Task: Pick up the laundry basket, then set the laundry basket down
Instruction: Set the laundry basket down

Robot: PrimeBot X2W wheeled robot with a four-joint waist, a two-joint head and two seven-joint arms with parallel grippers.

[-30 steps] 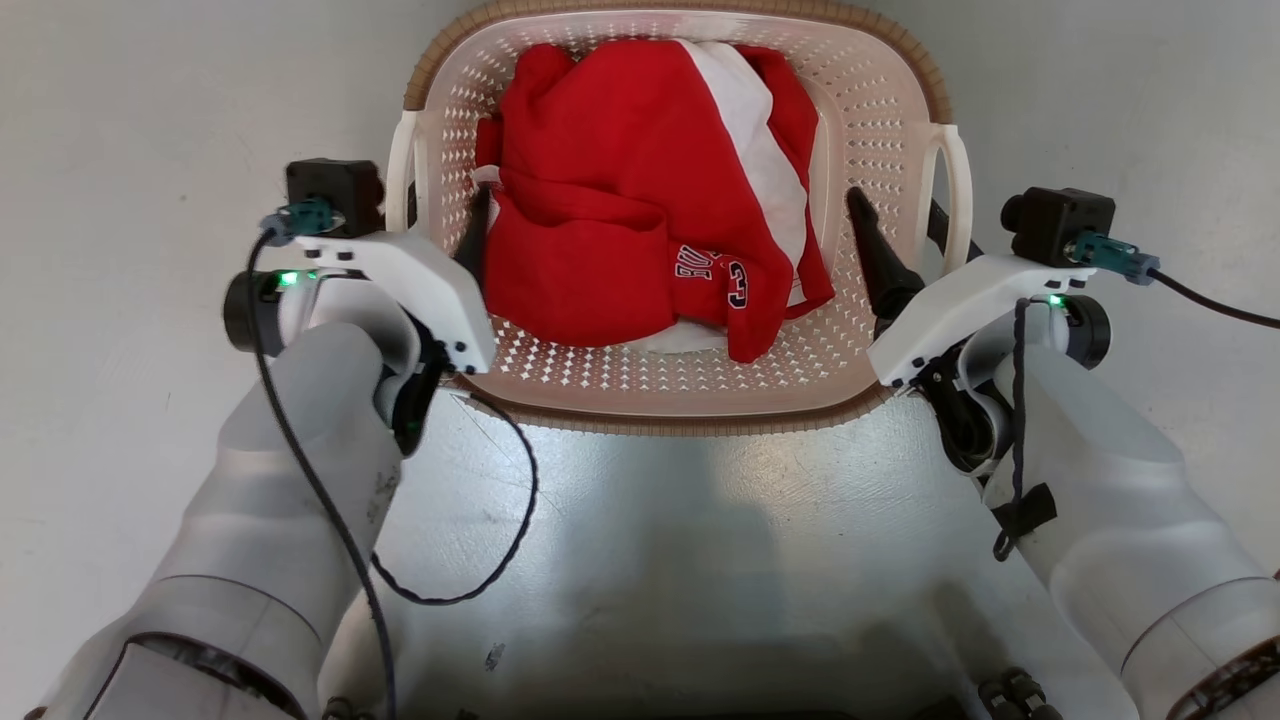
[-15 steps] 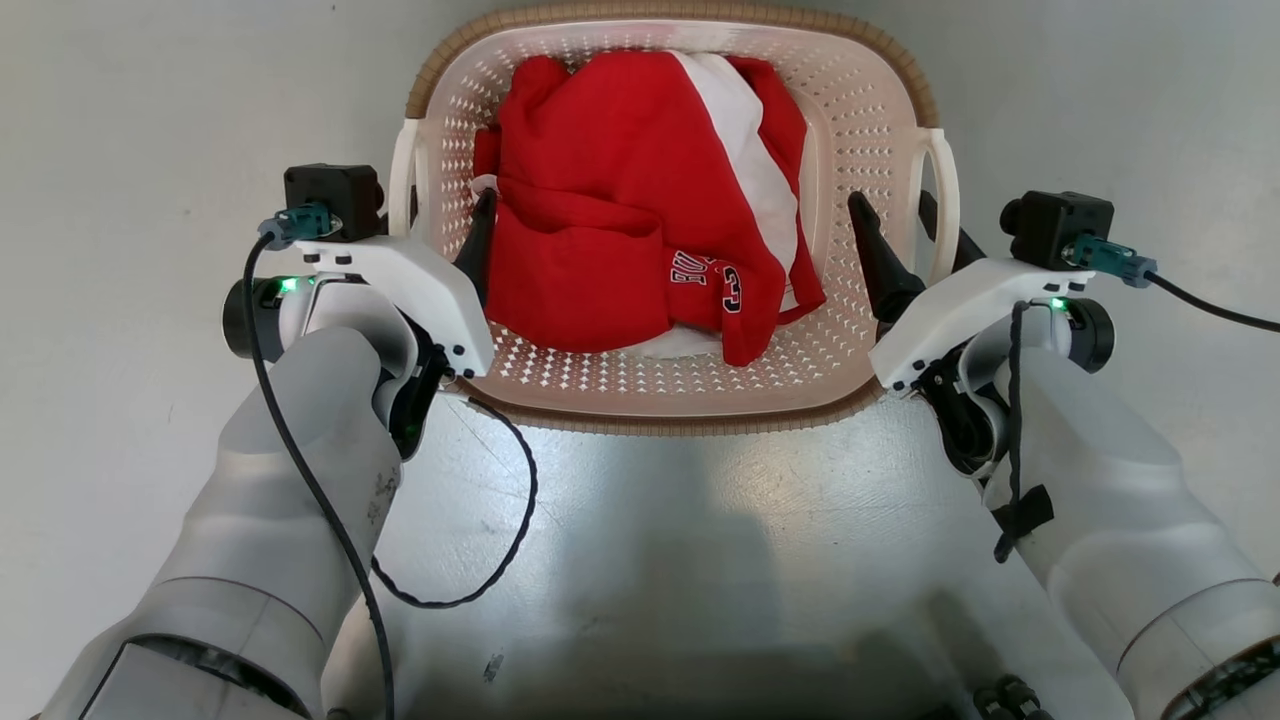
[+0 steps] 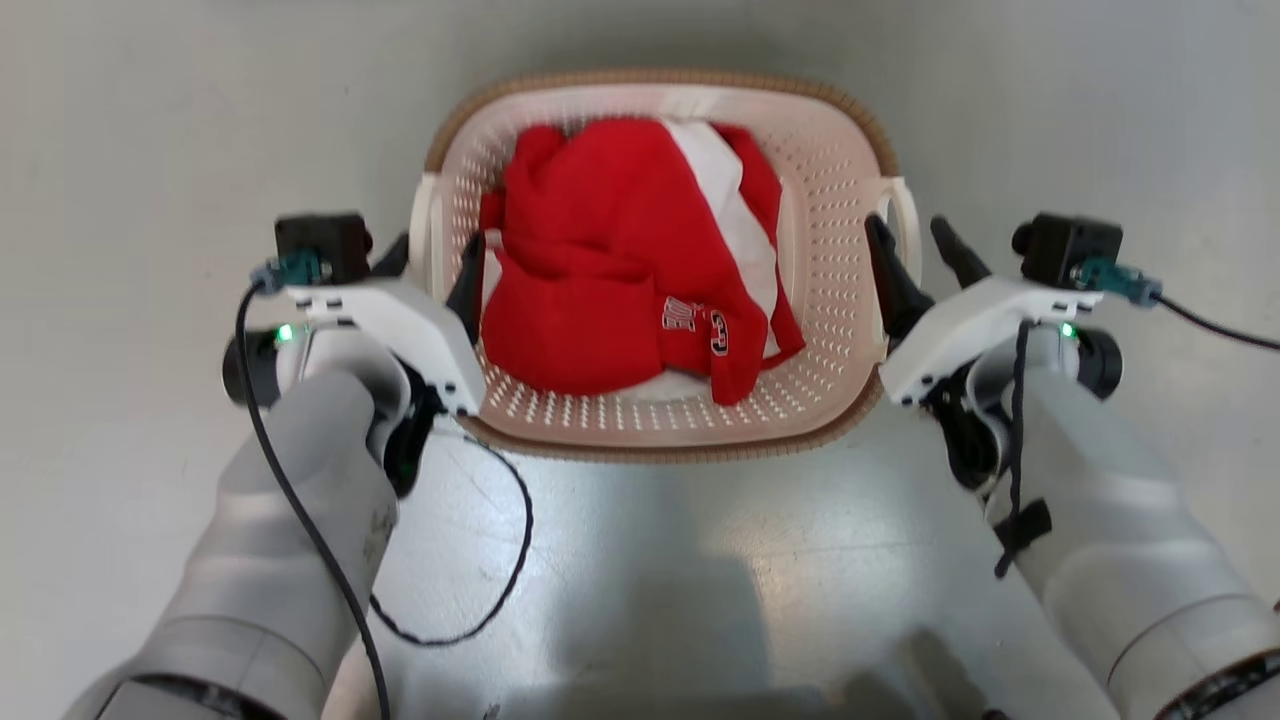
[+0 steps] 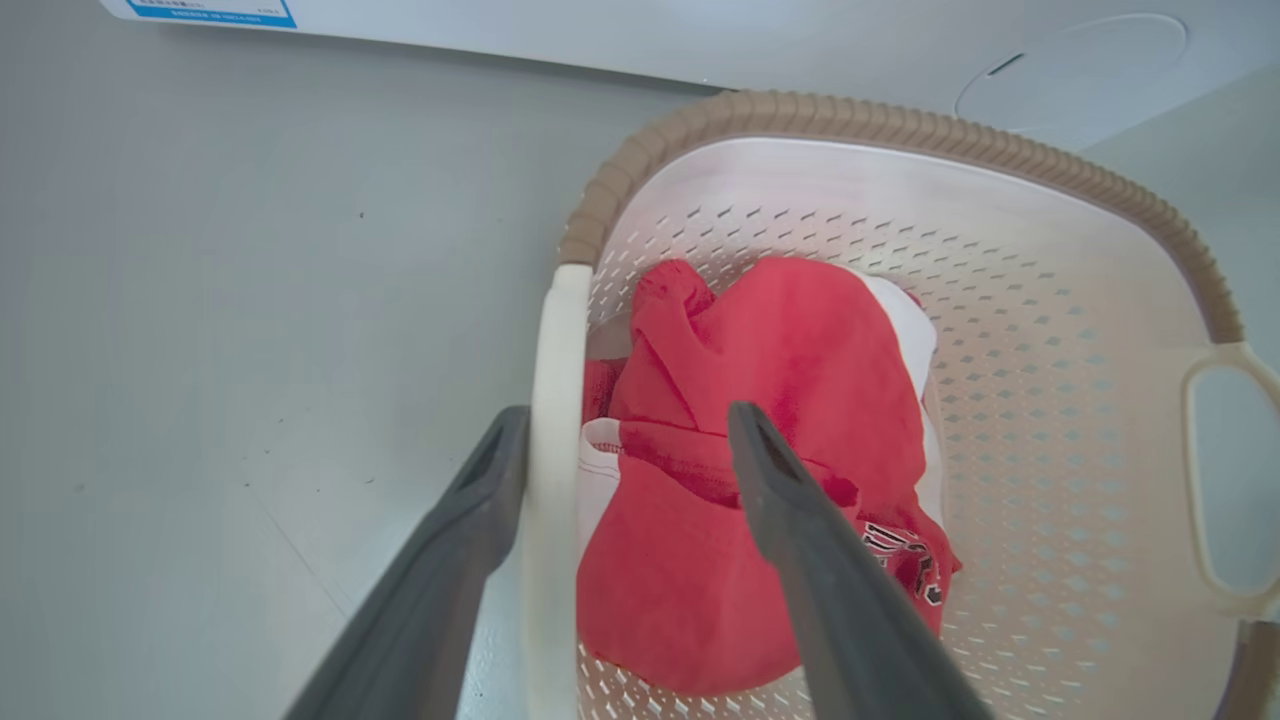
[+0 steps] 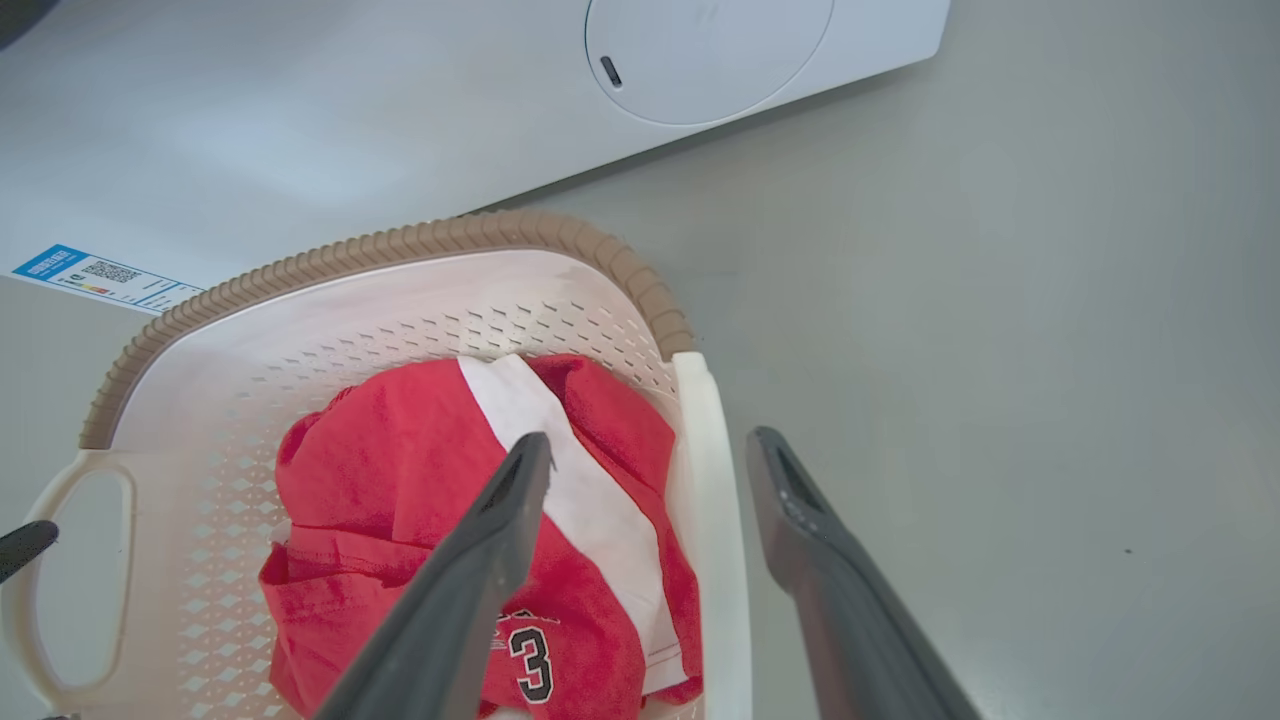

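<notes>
One basket (image 3: 835, 300), on the floor (image 3: 120, 150) before you: stiff perforated plastic, probably light, holding a soft red shirt (image 3: 610, 270). Grip points: left handle (image 4: 553, 430), right handle (image 5: 708, 480). Left end effector (image 3: 435, 250) and right end effector (image 3: 905, 225): jaws apart, each straddling its handle, unclamped.

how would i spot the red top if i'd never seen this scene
On the grey floor, before the white washer, stands the cream laundry basket with a brown rim. The red top lies crumpled inside it: the only red thing there, with a white panel and a number 3.
</notes>
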